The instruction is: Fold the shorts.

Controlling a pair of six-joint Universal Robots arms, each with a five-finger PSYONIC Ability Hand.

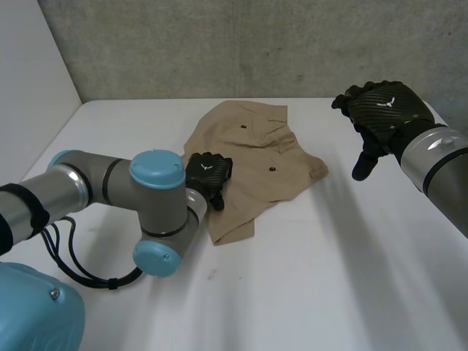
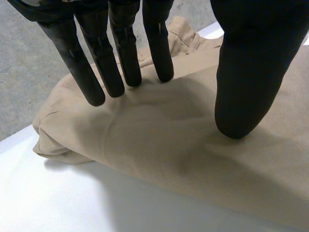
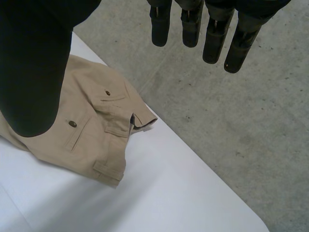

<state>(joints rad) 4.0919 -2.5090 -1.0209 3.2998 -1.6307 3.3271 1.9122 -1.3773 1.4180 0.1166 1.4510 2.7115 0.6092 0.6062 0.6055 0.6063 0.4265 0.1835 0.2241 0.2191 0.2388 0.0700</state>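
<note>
The beige woven-cloth shorts [image 1: 267, 153] lie on the smooth white table [image 1: 344, 278], a bit towards the far side. The waistband end is at the right & one leg end points near. The buttoned back pockets [image 3: 84, 130] face up.

The black left hand [image 1: 207, 174] rests on the shorts at their edge nearest the left arm. In its wrist view the fingers [image 2: 123, 63] are straight, tips down on the cloth, w/ the thumb [image 2: 246, 87] pressing beside them. So it is partly closed and grasps nothing. The black right hand [image 1: 380, 110] hangs in the air beside the shorts, well apart from them. Its fingers [image 3: 193, 24] are straight and relaxed, w/ nothing in them.

Step in hand, as I judge: the shorts look doubled, prob. leg on leg, and the left hand is closing to grasp them. The cross fold is not yet done.

The next move calls for the left hand to grip the shorts. It then lifts them off the table, while the right hand stays apart.
</note>
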